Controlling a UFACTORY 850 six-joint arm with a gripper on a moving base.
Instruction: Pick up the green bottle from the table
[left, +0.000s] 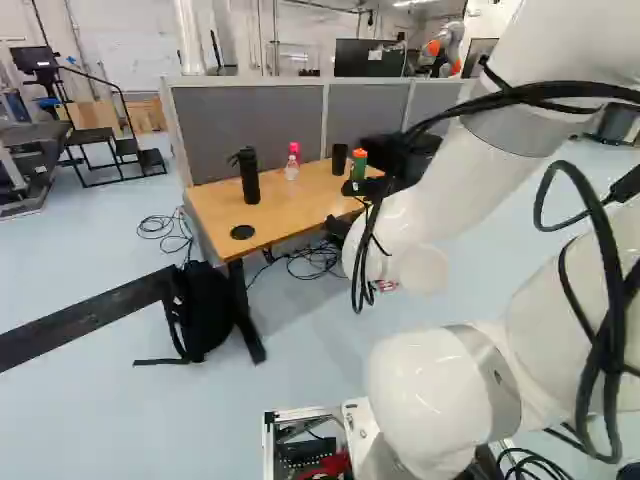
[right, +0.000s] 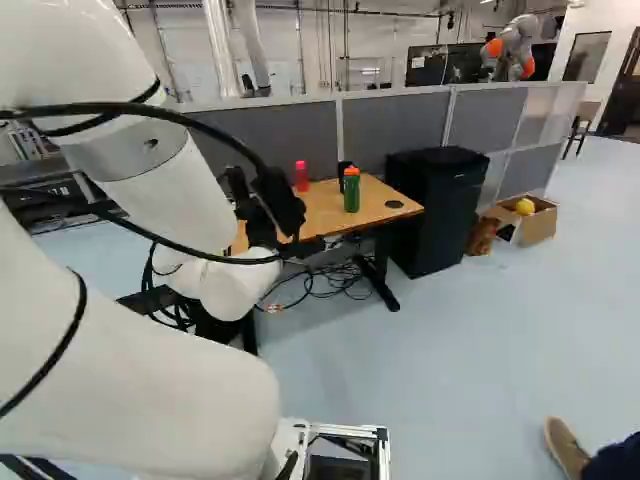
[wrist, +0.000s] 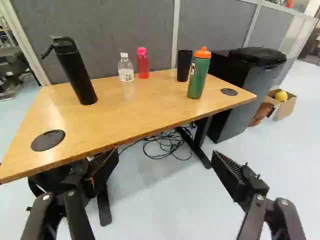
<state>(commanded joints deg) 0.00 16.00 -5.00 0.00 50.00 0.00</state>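
Observation:
In the right base view my gripper (right: 272, 208) hangs in front of the table's near side. The wrist view shows the gripper (wrist: 165, 161) open, its two fingers wide apart with nothing between them. Ahead of it stands the wooden table (wrist: 145, 112). The green bottle (wrist: 198, 77), with an orange cap, is upright near the table's far right part, beside a black cup (wrist: 184, 66). The green bottle (left: 358, 166) also shows in the left base view, and the bottle (right: 351, 190) is fully visible in the right base view. No finger touches it.
Also on the table are a tall black bottle (wrist: 75, 70), a clear bottle (wrist: 125, 69) and a pink bottle (wrist: 142, 63). Grey partitions (wrist: 115, 35) rise behind. A black bin (right: 436, 210), a cardboard box (right: 535, 222), cables and a backpack (left: 205, 310) stand around it. Another robot (right: 514, 48) is far off.

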